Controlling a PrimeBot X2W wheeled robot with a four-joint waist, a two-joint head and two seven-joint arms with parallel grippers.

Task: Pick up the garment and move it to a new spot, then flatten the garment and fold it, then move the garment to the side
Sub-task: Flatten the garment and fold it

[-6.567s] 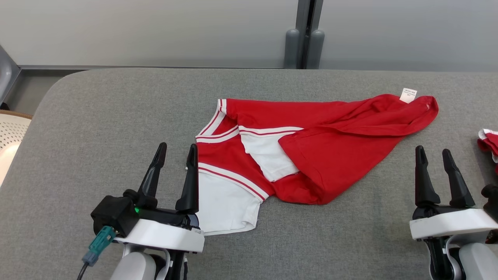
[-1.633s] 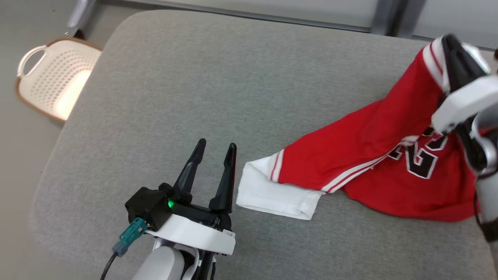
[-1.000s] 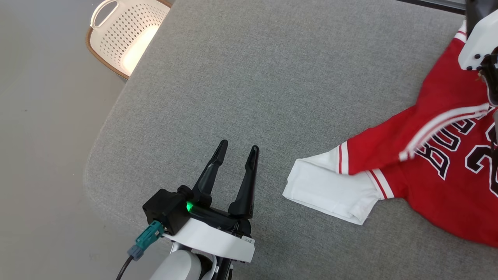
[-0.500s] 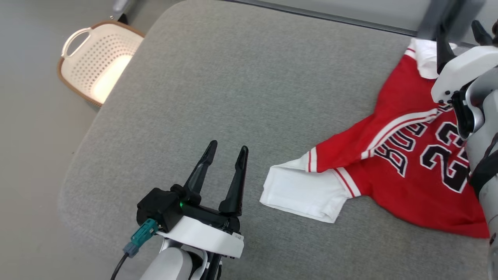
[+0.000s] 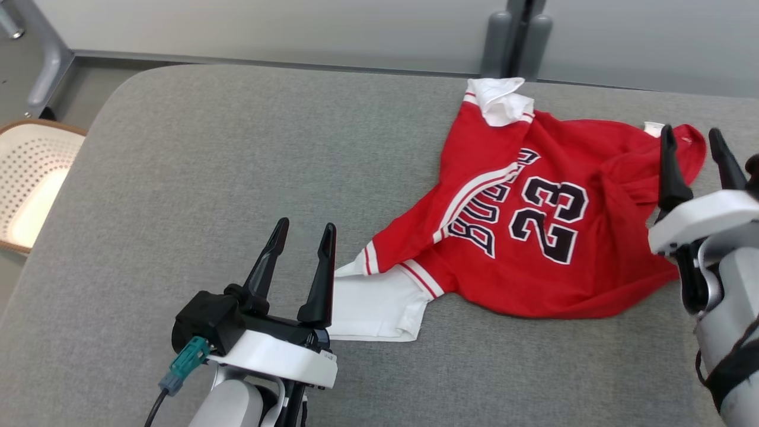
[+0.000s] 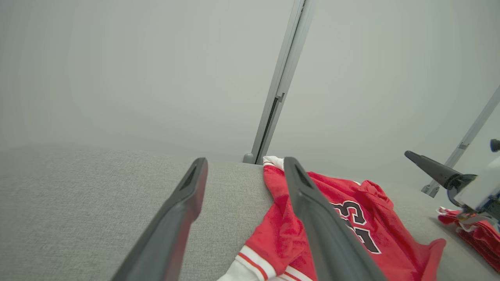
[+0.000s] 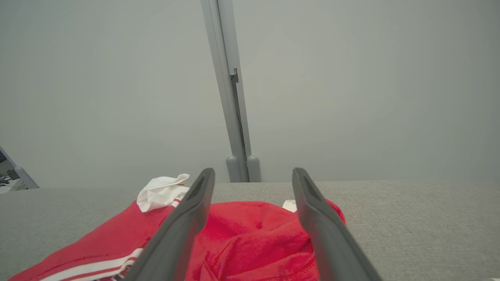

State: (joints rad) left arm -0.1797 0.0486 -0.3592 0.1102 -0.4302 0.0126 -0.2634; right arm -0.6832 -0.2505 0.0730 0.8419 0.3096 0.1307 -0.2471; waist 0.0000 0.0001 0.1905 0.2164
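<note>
The garment (image 5: 522,237) is a red jersey with white sleeves and a black "23"; it lies spread but rumpled on the grey table (image 5: 237,154), one white sleeve near the far edge and one at the near left. My left gripper (image 5: 303,230) stands open beside the near white sleeve, holding nothing. At the jersey's right edge my right gripper (image 5: 688,137) is open above the bunched red cloth, apart from it. The left wrist view has the jersey (image 6: 351,218) ahead and to the right of my open left gripper (image 6: 245,166). Under my open right gripper (image 7: 254,173), the right wrist view shows the jersey (image 7: 250,234).
A cream perforated laundry basket (image 5: 29,178) sits on the floor off the table's left edge. More red and white cloth (image 6: 472,230) lies at the far right of the table. A grey wall with an upright post (image 5: 513,35) runs behind the table.
My right gripper has drawn back from the jersey's far sleeve to the right edge, open. The jersey now lies down on the table. The head camera has swung.
</note>
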